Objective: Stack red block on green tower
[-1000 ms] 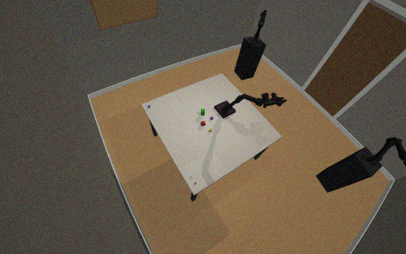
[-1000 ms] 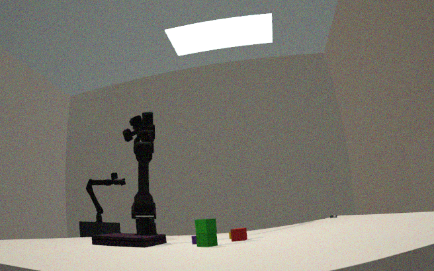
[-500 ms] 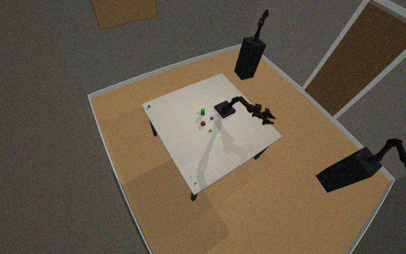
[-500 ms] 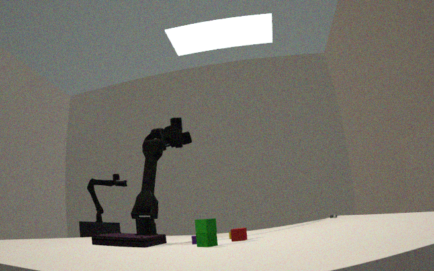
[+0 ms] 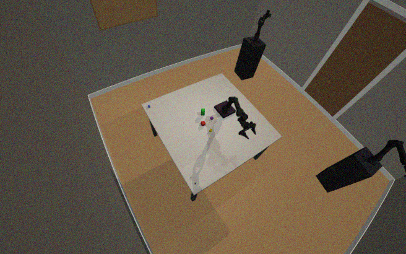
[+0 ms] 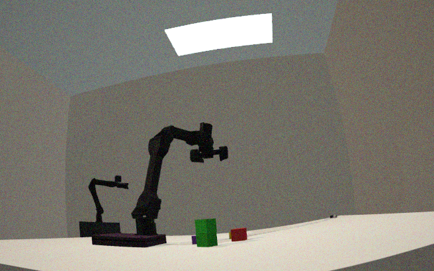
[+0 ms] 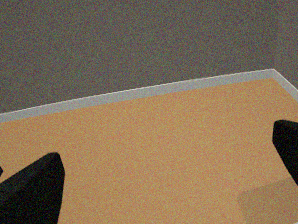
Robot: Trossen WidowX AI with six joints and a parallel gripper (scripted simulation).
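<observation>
Task barely begun, by my reading: red block (image 5: 202, 123) sits on the white worktop (image 5: 179, 145), untouched, a short way from the green tower (image 5: 202, 111) and apart from it; in the exterior view the red block (image 6: 238, 234) lies to the right of and behind the green tower (image 6: 206, 232), which stands upright. A small purple cube (image 5: 211, 118) and a small yellow cube (image 5: 210, 129) lie close by; a blue cube (image 5: 148, 106) sits well apart at the far-left corner. The gripper (image 6: 208, 154) hangs high above the worktop, jaws spread wide and released, nothing between them. In the top view the gripper (image 5: 248, 131) is off to the right of the blocks, well apart from both. Wrist view shows only the dark fingers at the edges, tan floor beyond; no block in sight. Nothing done yet as far as shown: reach over and down to the red block, grasp, lift, carry above the tower, set down gently and let go all remain
</observation>
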